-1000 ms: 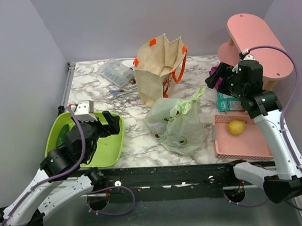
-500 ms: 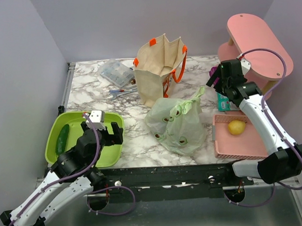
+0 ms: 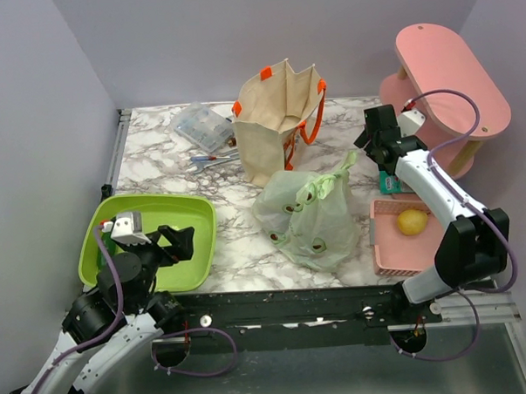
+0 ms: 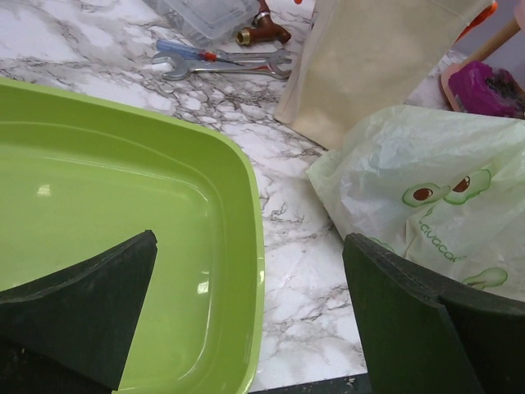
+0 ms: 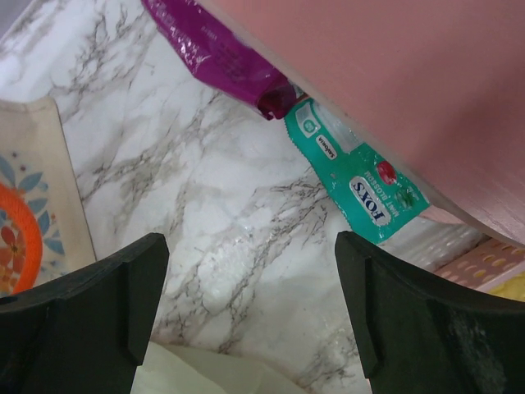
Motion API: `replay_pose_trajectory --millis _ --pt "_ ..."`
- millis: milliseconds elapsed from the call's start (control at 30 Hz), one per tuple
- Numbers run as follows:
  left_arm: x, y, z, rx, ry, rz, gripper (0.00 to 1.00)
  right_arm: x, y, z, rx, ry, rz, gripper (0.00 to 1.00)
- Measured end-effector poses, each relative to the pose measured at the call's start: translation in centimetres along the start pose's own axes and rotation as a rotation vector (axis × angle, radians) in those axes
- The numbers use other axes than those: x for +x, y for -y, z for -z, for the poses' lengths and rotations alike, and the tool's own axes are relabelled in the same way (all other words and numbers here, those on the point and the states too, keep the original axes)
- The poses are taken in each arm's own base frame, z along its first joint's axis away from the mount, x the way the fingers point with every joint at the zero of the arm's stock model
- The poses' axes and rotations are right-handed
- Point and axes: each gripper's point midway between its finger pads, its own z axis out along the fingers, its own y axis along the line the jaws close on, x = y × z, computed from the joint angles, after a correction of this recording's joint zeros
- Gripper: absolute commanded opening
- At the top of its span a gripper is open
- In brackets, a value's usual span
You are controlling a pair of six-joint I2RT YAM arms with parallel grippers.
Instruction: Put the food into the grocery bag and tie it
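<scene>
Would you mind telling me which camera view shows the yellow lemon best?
The top external view: the lemon lies whole and unobstructed in the pink basket. The right wrist view catches only a yellow sliver at its bottom-right corner; the left wrist view does not show it.

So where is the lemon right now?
In the top view, the lemon sits in the pink tray on the near right, beside the grocery bag.

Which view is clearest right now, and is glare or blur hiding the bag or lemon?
Top external: soft even light, grocery bag and lemon both sharp. Left wrist: small glare spots on the green tray, bag print readable. Right wrist: pink shelf crowds the corner; green packet text legible.
</scene>
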Motion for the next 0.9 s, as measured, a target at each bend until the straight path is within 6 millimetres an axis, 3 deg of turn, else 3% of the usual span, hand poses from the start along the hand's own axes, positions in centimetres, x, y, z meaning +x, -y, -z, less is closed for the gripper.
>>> replay_pose_trajectory --millis 200,533,900 --pt "0.2 -0.4 -0.2 -0.026 -0.006 -0.01 0.98 -0.8 0.1 -1.5 0.061 0.075 -0.093 0.89" --pt "0.7 -0.6 -0.4 -0.041 -0.03 -0.03 0.99 0.1 0.1 -5.9 0.215 0.145 -0.101 0.88" --pt "0.4 -0.6 -0.1 -0.031 -0.014 -0.021 0.99 0.0 0.2 -8.3 0.277 0.235 -0.096 0.8"
